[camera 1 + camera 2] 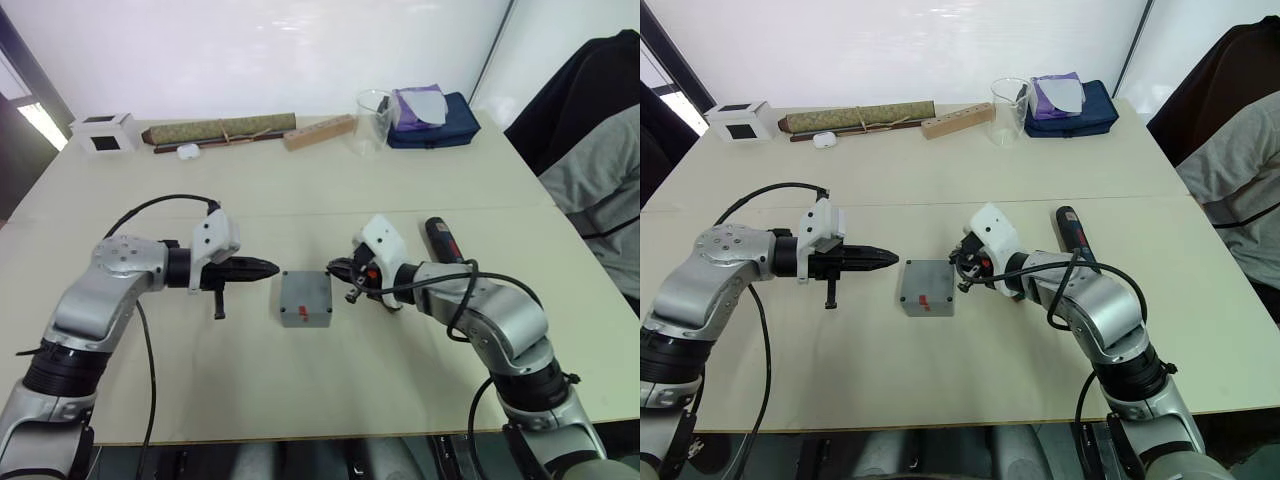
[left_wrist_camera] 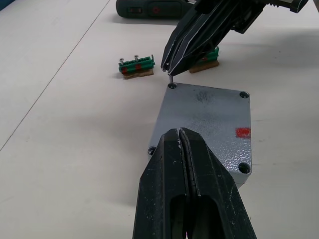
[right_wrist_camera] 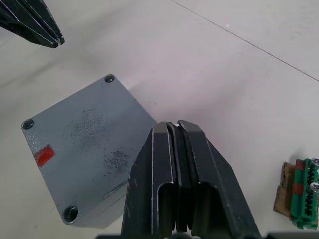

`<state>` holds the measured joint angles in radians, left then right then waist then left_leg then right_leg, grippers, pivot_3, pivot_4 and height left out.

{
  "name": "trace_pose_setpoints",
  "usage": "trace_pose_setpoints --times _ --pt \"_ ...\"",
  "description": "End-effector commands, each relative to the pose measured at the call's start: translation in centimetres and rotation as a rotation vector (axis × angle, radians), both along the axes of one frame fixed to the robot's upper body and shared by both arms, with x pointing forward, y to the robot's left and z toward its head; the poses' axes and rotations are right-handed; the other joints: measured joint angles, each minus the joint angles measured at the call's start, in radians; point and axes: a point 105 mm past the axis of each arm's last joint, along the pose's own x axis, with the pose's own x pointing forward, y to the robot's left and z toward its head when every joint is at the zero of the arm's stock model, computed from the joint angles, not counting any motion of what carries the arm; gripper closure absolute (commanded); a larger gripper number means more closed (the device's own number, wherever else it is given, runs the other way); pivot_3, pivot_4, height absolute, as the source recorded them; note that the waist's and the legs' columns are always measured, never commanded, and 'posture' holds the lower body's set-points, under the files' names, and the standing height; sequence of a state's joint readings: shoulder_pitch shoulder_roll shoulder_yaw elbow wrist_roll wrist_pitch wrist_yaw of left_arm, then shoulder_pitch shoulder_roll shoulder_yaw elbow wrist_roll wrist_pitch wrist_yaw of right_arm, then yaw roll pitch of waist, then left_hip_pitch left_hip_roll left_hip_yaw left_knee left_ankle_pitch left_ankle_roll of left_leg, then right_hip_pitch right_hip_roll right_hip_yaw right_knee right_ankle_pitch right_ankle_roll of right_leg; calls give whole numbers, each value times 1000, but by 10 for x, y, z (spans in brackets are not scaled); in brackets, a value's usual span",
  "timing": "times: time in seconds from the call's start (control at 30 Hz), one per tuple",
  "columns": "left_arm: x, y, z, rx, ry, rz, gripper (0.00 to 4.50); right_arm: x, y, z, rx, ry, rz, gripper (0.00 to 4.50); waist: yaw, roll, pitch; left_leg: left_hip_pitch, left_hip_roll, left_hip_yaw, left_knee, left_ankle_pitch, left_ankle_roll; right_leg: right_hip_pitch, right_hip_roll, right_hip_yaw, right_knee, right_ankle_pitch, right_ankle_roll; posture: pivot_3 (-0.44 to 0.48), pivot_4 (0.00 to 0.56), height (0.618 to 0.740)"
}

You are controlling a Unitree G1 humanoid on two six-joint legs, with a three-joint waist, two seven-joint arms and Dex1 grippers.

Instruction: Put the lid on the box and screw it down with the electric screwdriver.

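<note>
**Grey lid seated, screw at a corner hole**

Grey plastic lid (image 2: 207,122) already lying flush on the box (image 1: 305,298), red mark uppermost, corner holes showing. Sits on the pale surface (image 1: 400,380) between the two claws — just ahead of the left claw's tip, just ahead of and below the right claw's tip.

Right claw (image 2: 169,67): fingers pinched together, apparently on a small screw (image 2: 171,79) standing at the lid's far right corner hole; whether truly gripped or only touched, hard to tell. Left claw (image 1: 268,268): closed, holding nothing, pointing at the box's side and stopping just short of it.

Electric screwdriver (image 1: 441,240) lying flat behind the right claw, beside that arm's wrist, untouched. Two green terminal blocks (image 2: 136,66) resting below and behind the right claw's tip.

Handling, by judgement:
- Box and lid — light, rigid, smooth plastic; likely to skate when pushed, so worth bracing at a side wall with the left claw.
- Screw — tiny, easily tipped or dropped; best kept upright by the shank.
- Screwdriver — stiff, round, prone to rolling; mid-barrel the sensible place to grip.
</note>
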<state>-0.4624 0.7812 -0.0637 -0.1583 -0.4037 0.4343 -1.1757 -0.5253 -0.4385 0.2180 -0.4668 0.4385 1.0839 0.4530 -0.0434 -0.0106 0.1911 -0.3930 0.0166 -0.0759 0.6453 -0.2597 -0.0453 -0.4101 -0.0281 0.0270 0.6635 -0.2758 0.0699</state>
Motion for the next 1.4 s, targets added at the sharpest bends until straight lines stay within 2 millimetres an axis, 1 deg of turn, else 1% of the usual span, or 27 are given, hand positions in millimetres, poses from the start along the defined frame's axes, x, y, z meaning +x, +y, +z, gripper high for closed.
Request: trace_pose_setpoints --times 0.03,0.2,0.7,0.77,0.8,0.83,0.87,0.9,0.97,1.1,1.13,1.2,1.23,1.27,1.33,1.4 --pt "-2 -3 7 -5 -26 -17 4500 -5 9 12 23 -36 45 4439 0 0 0 0 0 0 0 0 0 0 0 0 0 0 0 0 150 736" --pt "-3 -4 7 -8 -25 -18 4500 -5 10 14 18 -46 48 4439 1 0 0 0 0 0 0 0 0 0 0 0 0 0 0 0 150 736" --pt "-4 -5 5 -11 -20 -17 4500 1 3 -6 -32 -13 20 4439 1 0 0 0 0 0 0 0 0 0 0 0 0 0 0 0 150 736" --pt "-4 -6 5 -12 -20 -17 4500 0 3 -7 -33 -8 22 3798 0 0 0 0 0 0 0 0 0 0 0 0 0 0 0 0 150 736" --pt "-4 -6 5 -12 -19 -17 4500 -1 4 -6 -26 -5 28 3711 0 0 0 0 0 0 0 0 0 0 0 0 0 0 0 0 150 736" --pt "-4 -6 5 -13 -19 -18 4500 -2 4 -5 -20 -3 33 3343 0 0 0 0 0 0 0 0 0 0 0 0 0 0 0 0 150 736" --pt "-4 -6 5 -13 -19 -19 4500 -3 5 -3 -14 -4 39 2794 0 0 0 0 0 0 0 0 0 0 0 0 0 0 0 0 150 736" --pt "-5 -6 5 -14 -18 -21 4500 -5 5 -1 -8 -6 44 2494 0 0 0 0 0 0 0 0 0 0 0 0 0 0 0 0 150 736" --pt "-5 -7 5 -16 -19 -25 4500 -7 5 4 6 -9 51 1577 0 0 0 0 0 0 0 0 0 0 0 0 0 0 0 0 150 736" --pt "-5 -10 6 -23 -24 -36 4500 -7 -3 17 18 -27 35 179 1 0 0 0 0 0 0 0 0 0 0 0 0 0 0 0 150 736" --pt "-5 -12 7 -27 -25 -42 4500 -7 -8 22 18 -34 26 81 1 0 0 0 0 0 0 0 0 0 0 0 0 0 0 0 150 736" --pt "-8 -16 9 -38 -32 -66 4500 1 -31 40 8 -55 -65 81 3 0 0 0 0 0 0 0 0 0 0 0 0 0 0 0 150 736" --pt "-8 -18 10 -41 -34 -74 4500 3 -38 45 9 -57 -98 81 3 0 0 0 0 0 0 0 0 0 -1 0 0 0 0 0 150 736" --pt "-9 -20 11 -46 -39 -86 4500 6 -52 52 -15 -36 -143 81 3 0 0 0 0 0 0 0 0 0 -1 0 0 0 0 0 150 736" --pt "-11 -24 14 -53 -49 -104 4500 10 -72 61 -52 2 -207 81 5 1 1 0 0 0 0 0 0 0 -1 0 0 0 0 0 150 736" --pt "-12 -29 18 -69 -60 -122 4500 17 -101 65 -128 75 -325 81 6 1 1 0 0 0 0 0 0 0 -1 0 0 0 0 0 150 736"
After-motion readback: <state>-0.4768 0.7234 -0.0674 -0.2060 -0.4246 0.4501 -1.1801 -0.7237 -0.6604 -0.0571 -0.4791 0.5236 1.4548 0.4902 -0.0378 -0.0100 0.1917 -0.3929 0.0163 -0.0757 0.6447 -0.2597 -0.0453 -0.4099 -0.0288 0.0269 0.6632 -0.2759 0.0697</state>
